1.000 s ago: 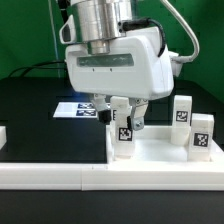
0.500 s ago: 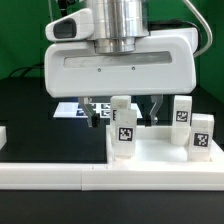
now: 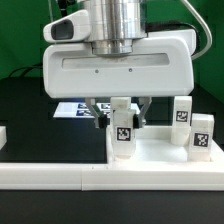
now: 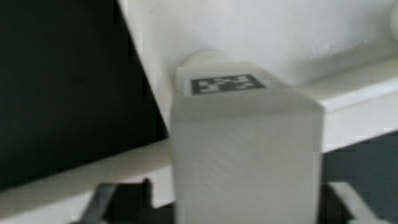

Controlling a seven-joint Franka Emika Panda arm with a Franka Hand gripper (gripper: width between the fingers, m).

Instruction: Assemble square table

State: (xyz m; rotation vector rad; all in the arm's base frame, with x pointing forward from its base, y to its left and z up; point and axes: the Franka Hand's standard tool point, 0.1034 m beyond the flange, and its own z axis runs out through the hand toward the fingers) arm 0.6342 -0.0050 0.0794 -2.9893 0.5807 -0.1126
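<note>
The square table's white slab [image 3: 160, 152] lies on the black table at the exterior view's right. Four white tagged legs stand on it: two near its left edge [image 3: 122, 127], one behind the other, and two at the right [image 3: 183, 112] [image 3: 202, 136]. My gripper [image 3: 123, 115] hangs right over the front left leg, one finger [image 3: 103, 114] on each side of it. In the wrist view the leg [image 4: 240, 140] fills the middle, and the right finger is against its side, and only the left one stands apart. The gripper [image 4: 226, 208] is open, astride the leg.
The long white L-shaped rail [image 3: 55, 176] runs along the front. The marker board [image 3: 72, 109] lies behind the gripper on the black table. A small white part [image 3: 3, 135] shows at the left edge. Green wall behind.
The hand has turned about an eighth of a turn, so its broad face now faces the camera. Since half a second ago it has kept its height over the leg. The front left leg has shifted slightly to the left; the others have not moved.
</note>
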